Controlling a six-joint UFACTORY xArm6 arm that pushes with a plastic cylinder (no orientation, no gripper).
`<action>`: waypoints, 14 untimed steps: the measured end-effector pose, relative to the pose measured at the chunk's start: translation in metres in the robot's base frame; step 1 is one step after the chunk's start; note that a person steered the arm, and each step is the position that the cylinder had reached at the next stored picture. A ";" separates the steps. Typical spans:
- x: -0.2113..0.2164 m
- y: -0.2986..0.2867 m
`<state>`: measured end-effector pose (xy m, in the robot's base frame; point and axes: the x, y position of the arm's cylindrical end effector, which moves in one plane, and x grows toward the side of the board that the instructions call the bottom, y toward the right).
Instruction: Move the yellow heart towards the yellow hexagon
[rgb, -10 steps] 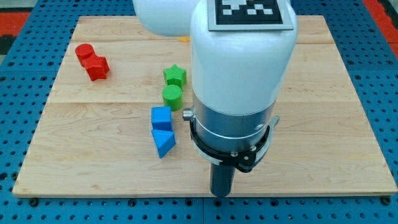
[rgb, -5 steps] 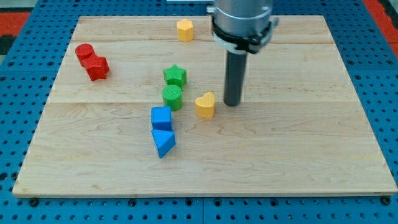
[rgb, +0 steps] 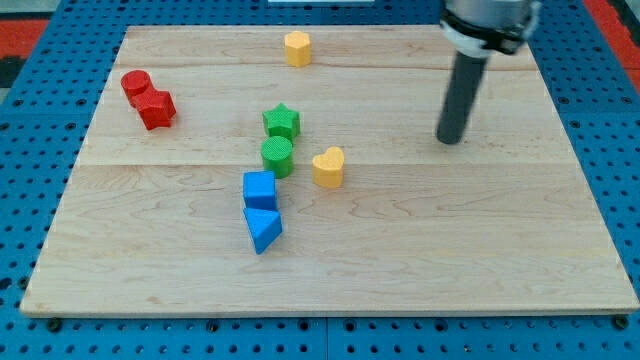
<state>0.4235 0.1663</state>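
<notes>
One yellow heart (rgb: 328, 167) sits near the bench (rgb: 520, 250) centre — small, pale orange-yellow, lobes up, just right of the green cylinder (rgb: 277, 156). The yellow hexagon (rgb: 297, 48) lies by the top edge. My tip (rgb: 449, 140) stands well right of the heart — no jaws on this rod.

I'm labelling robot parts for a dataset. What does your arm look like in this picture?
Only my arm's lower end shows: a straight, dark, round rod ending at my tip, hanging from a grey metal collar with a black ring at the view's top. No claw, cables or markings are visible here.
</notes>
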 end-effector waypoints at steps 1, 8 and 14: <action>0.071 -0.017; 0.064 -0.165; -0.006 -0.129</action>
<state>0.4172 0.0378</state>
